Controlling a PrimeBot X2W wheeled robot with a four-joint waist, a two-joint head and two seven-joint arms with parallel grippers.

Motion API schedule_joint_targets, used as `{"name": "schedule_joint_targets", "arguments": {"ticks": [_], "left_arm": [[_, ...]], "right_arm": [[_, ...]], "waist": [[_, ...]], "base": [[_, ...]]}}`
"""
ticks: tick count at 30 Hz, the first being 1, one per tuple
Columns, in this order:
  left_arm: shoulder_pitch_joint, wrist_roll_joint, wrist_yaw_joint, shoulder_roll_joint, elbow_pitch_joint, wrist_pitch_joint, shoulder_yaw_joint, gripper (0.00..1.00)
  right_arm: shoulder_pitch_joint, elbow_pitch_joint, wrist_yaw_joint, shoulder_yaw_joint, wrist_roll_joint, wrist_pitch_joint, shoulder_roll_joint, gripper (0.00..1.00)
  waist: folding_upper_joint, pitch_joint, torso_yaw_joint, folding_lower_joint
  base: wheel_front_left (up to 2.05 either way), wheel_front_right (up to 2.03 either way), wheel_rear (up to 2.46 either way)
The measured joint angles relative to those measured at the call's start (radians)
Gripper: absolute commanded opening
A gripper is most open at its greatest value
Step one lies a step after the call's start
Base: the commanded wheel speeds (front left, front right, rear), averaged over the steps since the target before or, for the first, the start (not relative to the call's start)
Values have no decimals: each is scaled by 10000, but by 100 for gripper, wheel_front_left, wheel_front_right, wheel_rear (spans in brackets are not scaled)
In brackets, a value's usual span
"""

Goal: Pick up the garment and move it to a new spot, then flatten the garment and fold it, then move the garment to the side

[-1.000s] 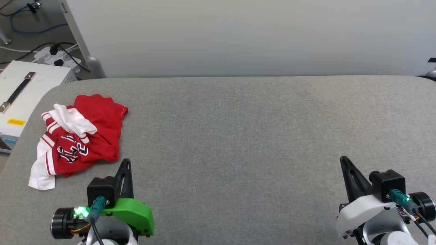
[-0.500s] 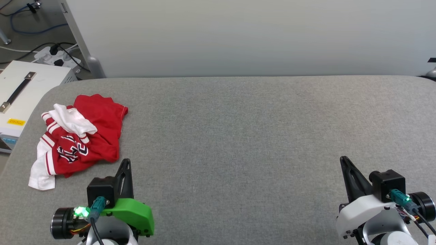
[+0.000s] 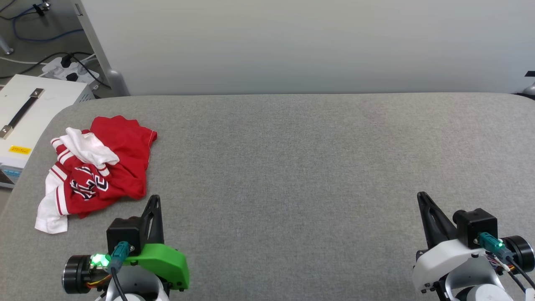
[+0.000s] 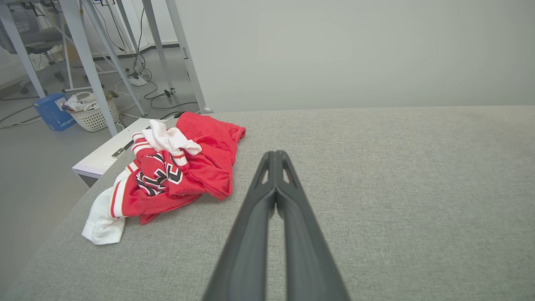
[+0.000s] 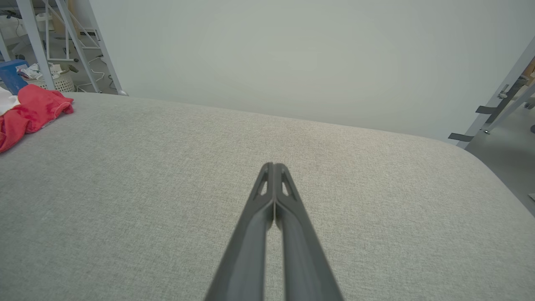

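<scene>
Head view: the garment (image 3: 97, 167) lies crumpled on the grey table (image 3: 292, 167), at its far left corner; the left gripper (image 3: 154, 199) is over the table's near left, fingers pressed together, empty; the right gripper (image 3: 421, 196), likewise pressed together, is over the table's near right; left wrist view: garment on the table's left part, apart from the closed fingers; right wrist view: red cloth at the table's left edge.

head view down on the grey table (image 3: 292, 167), wrist views low across it, garment (image 3: 129, 175) in all three
</scene>
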Motion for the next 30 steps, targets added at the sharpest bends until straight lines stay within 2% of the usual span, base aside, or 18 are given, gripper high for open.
{"name": "schedule_joint_targets", "arguments": {"ticks": [22,23,30], "left_arm": [[0,0,0,0,0,0,0,0],[3,-2,0,0,0,0,-2,100],[14,-4,4,2,4,-2,-6,100]], "right_arm": [[0,0,0,0,0,0,0,0],[2,2,0,2,4,0,0,100],[5,4,0,-6,17,-6,0,100]], "waist": [[0,0,0,0],[0,0,0,0],[0,7,-1,0]], "base": [[0,0,0],[0,0,0],[0,0,0]]}}
